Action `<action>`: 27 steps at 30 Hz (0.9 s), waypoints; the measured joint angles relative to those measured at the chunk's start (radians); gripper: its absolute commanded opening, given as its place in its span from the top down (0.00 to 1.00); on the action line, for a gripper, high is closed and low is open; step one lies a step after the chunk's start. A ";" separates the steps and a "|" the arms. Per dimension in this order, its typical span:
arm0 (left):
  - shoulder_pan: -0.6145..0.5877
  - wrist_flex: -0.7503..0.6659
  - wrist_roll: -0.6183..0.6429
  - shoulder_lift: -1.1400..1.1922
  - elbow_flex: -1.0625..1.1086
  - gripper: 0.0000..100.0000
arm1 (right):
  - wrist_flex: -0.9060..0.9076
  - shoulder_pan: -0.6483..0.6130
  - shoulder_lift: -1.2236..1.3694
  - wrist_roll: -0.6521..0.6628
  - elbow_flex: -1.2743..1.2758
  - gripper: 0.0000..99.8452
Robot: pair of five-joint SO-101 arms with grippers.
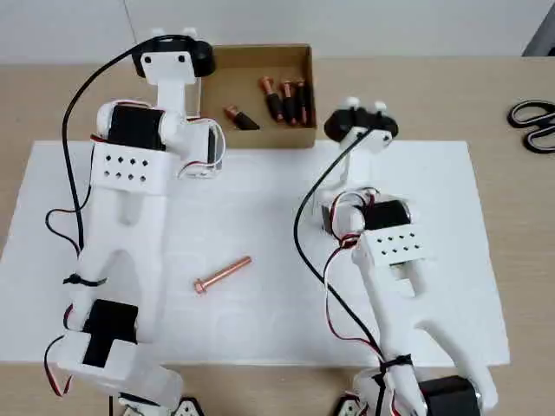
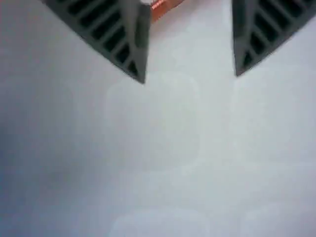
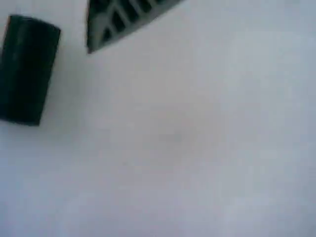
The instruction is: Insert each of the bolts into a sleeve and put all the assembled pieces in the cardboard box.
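cardboard box point(image 1: 260, 54): sat at the top centre of the high view, on the wooden tabletop point(image 1: 486, 95), right at the upper edge of the white sheet point(image 1: 286, 321).
assembled pieces point(image 1: 286, 100): four are counted inside the box, copper bolts stuck in black sleeves. Three are bunched toward the right side and one is laid apart, more to the left.
loose bolt point(image 1: 222, 275): copper, laid flat on the sheet in the lower middle of the frame, between the two arms, touched by nothing.
loose sleeve point(image 3: 28, 69): black, seen on the sheet near the right end effector point(image 3: 113, 22), not gripped.
left end effector point(image 2: 189, 76): held wide apart over the sheet, nothing clamped. A bit of orange point(image 2: 165, 6) is glimpsed just past it, and what it is can't be told.
right end effector: apart or together, honestly can't be told.
left arm point(image 1: 130, 169): folded up at the left of the frame, wrist by the box's left corner.
right arm point(image 1: 395, 251): right of centre, over the sheet.
scissors point(image 1: 533, 121): parked at the upper right edge, well apart from everything.
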 measured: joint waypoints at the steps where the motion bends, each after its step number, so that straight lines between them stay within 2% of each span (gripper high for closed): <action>1: 0.000 0.000 0.000 0.000 0.000 0.89 | 0.014 0.000 0.005 0.000 -0.002 0.84; 8: 0.000 0.000 0.000 0.000 0.000 0.89 | 0.037 -0.017 0.014 -0.002 -0.017 0.84; 13: 0.000 0.000 0.000 0.000 0.000 0.89 | 0.069 -0.052 0.014 -0.002 -0.018 0.76; 22: 0.000 0.000 0.000 0.000 0.000 0.89 | 0.078 -0.054 0.021 -0.002 -0.018 0.76; 27: 0.000 0.000 0.000 0.000 0.000 0.89 | 0.037 -0.052 0.123 -0.002 -0.018 0.76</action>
